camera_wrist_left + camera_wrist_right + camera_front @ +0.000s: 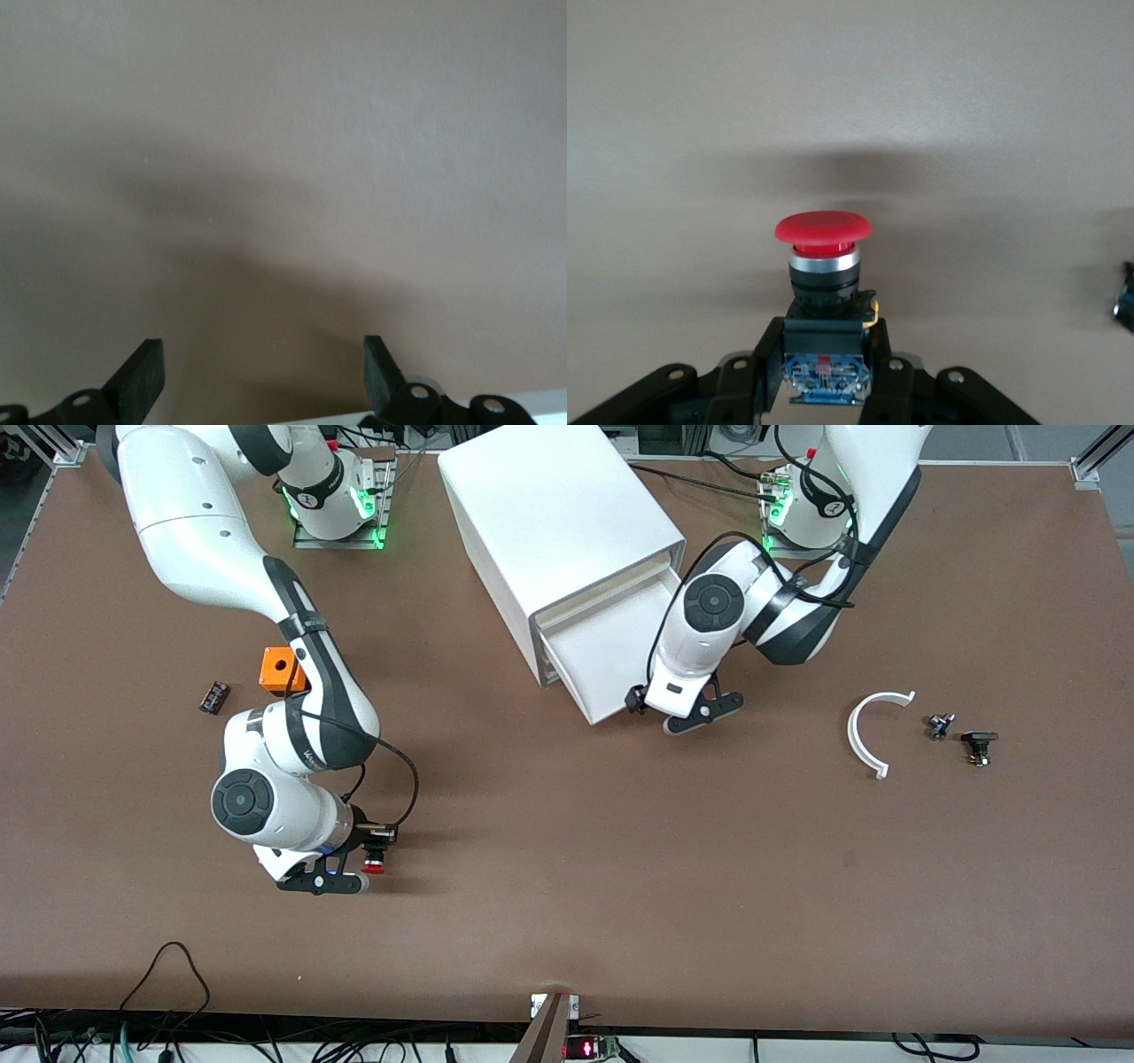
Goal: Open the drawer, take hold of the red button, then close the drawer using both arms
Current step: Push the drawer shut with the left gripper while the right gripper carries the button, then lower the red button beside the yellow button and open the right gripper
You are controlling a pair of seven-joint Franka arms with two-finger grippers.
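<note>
Spanning the whole scene, a brown tabletop (567, 921) carries a white cabinet (558, 522) that stands near the robots' bases, between the two arms. Its upper drawer (611, 664) is pulled out toward the front camera, so the opening step looks done and the closing step is left.

From the base at the right arm's end, the right arm (204, 549) reaches low over open tabletop well apart from the cabinet. Its right pincer (376, 849) is clamped on the black body of the button (823, 228), whose red mushroom cap points away from the wrist just above the surface; the grab looks complete.

By the drawer's open front, the left arm (797, 602) holds the left pincer (678, 713) with jaws spread wide and nothing between them. The left wrist view shows bare tabletop past the fingers (142, 376) and a white edge of the drawer at the bottom right. Judging by that position, pushing the drawer shut would fall to this arm.

A white curved strip (864, 735) lies toward the left arm's end, with two small dark parts (961, 735) beside it. Next to the right arm's forearm sits an orange box (279, 669), and a small dark component (213, 696) lies near it.
</note>
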